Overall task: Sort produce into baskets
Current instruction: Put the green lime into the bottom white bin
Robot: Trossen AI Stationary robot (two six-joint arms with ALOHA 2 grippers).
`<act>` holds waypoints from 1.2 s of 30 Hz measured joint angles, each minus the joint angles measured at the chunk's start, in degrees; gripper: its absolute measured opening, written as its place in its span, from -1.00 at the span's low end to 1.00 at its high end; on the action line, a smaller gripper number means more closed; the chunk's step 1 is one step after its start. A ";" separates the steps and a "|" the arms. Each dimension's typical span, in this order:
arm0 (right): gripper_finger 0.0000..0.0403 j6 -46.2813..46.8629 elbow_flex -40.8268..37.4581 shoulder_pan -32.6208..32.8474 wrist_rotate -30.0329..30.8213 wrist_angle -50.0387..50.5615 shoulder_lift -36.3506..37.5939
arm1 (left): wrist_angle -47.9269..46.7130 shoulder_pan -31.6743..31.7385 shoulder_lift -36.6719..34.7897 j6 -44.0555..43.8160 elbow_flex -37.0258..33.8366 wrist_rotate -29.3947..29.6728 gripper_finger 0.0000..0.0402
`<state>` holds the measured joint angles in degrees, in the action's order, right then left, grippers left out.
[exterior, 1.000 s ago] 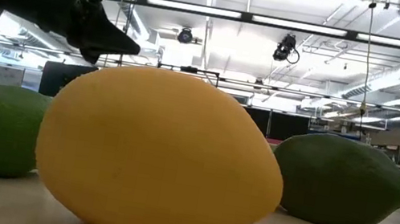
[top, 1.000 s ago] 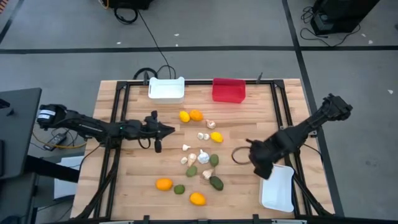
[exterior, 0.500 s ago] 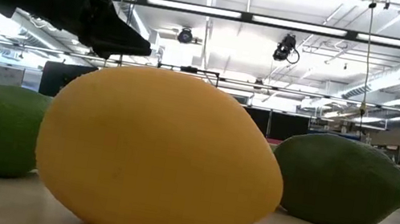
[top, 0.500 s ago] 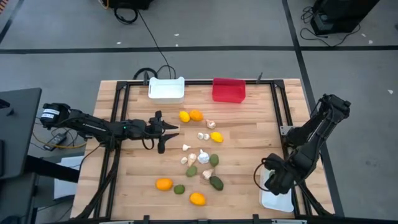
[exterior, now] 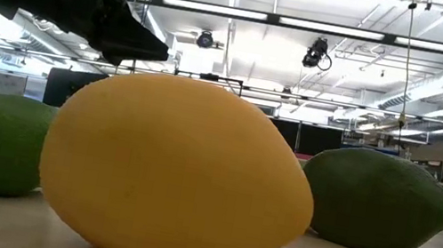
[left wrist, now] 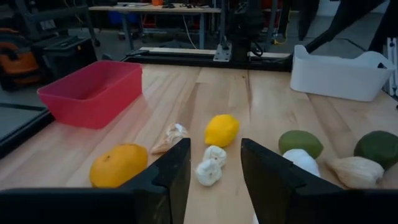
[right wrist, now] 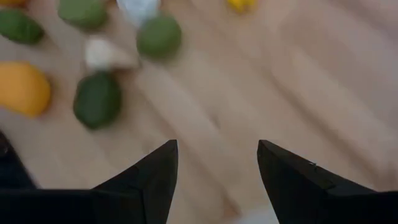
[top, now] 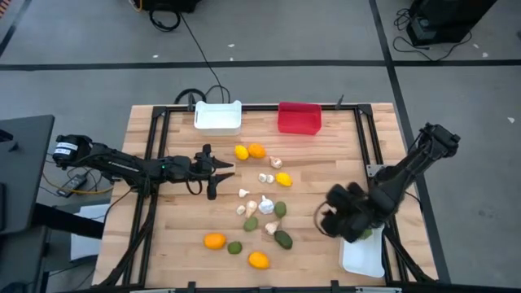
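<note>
The produce lies loose on the middle of the wooden table (top: 163, 220): oranges (top: 256, 150), two yellow fruits (top: 283, 180), whitish bulbs (top: 265, 204) and dark green fruits (top: 282, 238). A white basket (top: 218, 116) and a red basket (top: 299, 118) stand at the far edge. Another white basket (top: 363, 254) stands at the near right. My left gripper (top: 228, 168) is open, held level just left of the pile; two small bulbs (left wrist: 209, 167) lie ahead of its fingers. My right gripper (top: 326, 218) is open and points down over bare wood between the pile and the near white basket.
A black metal frame (top: 155, 130) runs around the tabletop. Bare wood lies left of the pile and right of it. In the low view a yellow fruit (exterior: 177, 175) and green fruits (exterior: 376, 199) fill the foreground.
My left gripper has opened and otherwise kept its place. My right gripper swung toward the near right corner over the white basket, then came back toward the pile, tipping and turning its wrist on the way, with its fingers wider apart now.
</note>
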<state>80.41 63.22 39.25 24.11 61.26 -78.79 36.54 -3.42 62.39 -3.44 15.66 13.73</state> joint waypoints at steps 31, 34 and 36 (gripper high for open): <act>0.14 -22.21 0.07 -23.15 -18.20 -37.59 -25.25 | -8.40 -2.64 -0.04 -5.71 0.02 -5.34 -0.27; 0.14 -22.72 0.16 -23.14 -18.97 -37.87 -26.01 | -8.49 -2.64 -0.04 -5.51 0.02 -5.18 -0.27; 0.14 -24.29 0.29 -23.30 -19.49 -37.96 -27.23 | -8.63 -2.64 -0.04 -4.40 0.02 -5.06 -0.27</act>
<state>56.12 63.51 15.95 4.62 23.30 -106.02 27.92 -6.07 62.35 -7.84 15.68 8.67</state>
